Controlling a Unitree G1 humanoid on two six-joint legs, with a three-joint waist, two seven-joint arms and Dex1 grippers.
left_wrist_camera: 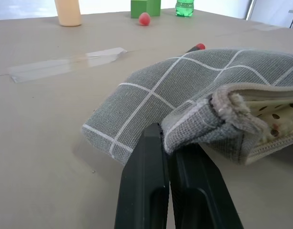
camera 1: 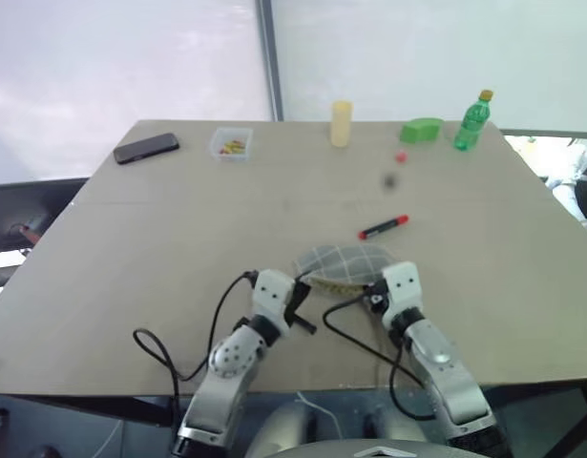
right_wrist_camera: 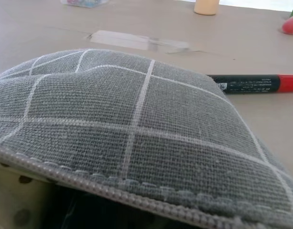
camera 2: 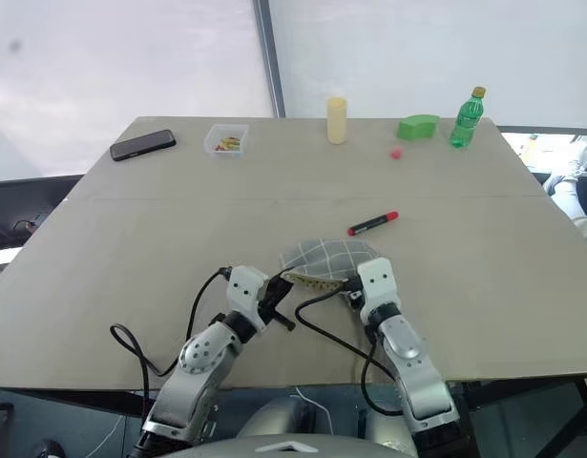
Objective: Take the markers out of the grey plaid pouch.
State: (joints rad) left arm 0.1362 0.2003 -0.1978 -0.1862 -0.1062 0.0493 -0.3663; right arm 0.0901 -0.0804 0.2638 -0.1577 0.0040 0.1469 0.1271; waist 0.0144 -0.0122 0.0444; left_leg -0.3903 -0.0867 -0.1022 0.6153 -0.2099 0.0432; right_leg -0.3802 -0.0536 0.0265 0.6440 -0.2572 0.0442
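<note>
While the grey plaid pouch lies at the near middle of the table, its zippered mouth faces the robot and sits directly between the 2 grippers, long axis running side to side. Left gripper: fingers pressed together, pinching the left corner of the zipper edge, the fabric bunched and lifted there so the pale dotted lining shows. Right gripper: set at the right end of the mouth, touching or just inside the opening; whether its fingers are spread or pinching the fabric cannot be told, as the right wrist view looks straight over the zipper seam into the dark interior. 1 marker, the red marker, red with black sections: already out, lying on the table just beyond the pouch on its far right side, long axis slanting up toward the right. 2nd marker, the green one: not visible, judged to remain inside the pouch. Nearer arm for the coming reach: the right, already at the mouth, with any contents lying straight ahead of it and deeper in, likely parallel to the pouch's long axis, while the left holds the edge open.
</note>
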